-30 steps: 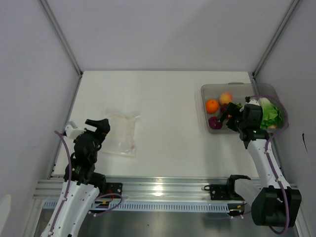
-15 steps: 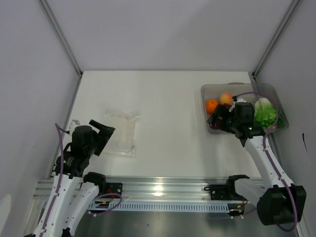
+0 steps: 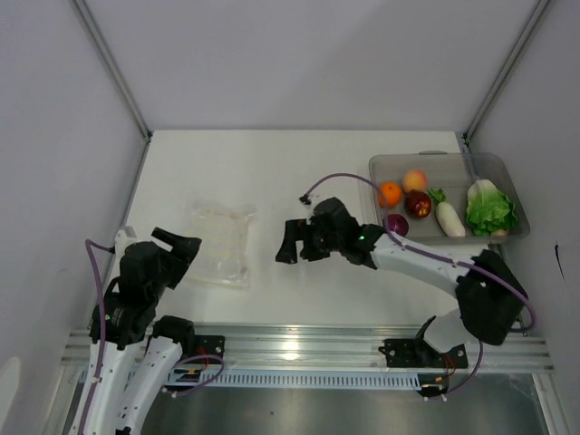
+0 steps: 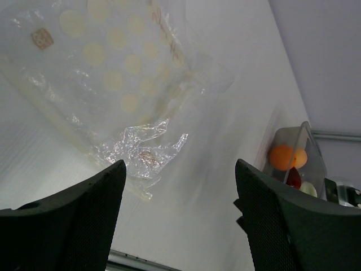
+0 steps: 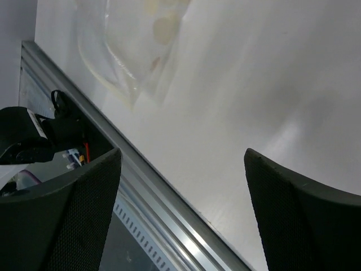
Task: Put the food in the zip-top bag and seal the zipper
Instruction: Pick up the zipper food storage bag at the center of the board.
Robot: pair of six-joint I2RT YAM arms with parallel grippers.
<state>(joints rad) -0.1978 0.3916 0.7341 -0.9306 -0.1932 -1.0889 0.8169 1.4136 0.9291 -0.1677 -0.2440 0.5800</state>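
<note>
The clear zip-top bag (image 3: 220,243) lies flat on the white table at the left and looks empty. I cannot tell which of its edges carries the zipper. My left gripper (image 3: 181,250) hovers open at the bag's near left side; in its wrist view the bag (image 4: 113,73) lies ahead of the empty gripper (image 4: 180,169). My right gripper (image 3: 295,249) is open and empty over mid-table, right of the bag (image 5: 135,51). The food sits in the tray: orange (image 3: 390,193), peach-coloured fruit (image 3: 415,179), dark red fruit (image 3: 418,204), purple piece (image 3: 396,224), radish (image 3: 449,218), cabbage (image 3: 489,208).
The rigid clear tray (image 3: 444,157) stands at the back right corner against the right wall. A metal rail (image 3: 299,343) runs along the table's near edge and shows below the right gripper (image 5: 181,155). Grey walls close in the left, back and right sides.
My right arm has swung left from the tray to mid-table with nothing in its gripper, uncovering the food. My left arm has drawn back slightly toward the near edge.
</note>
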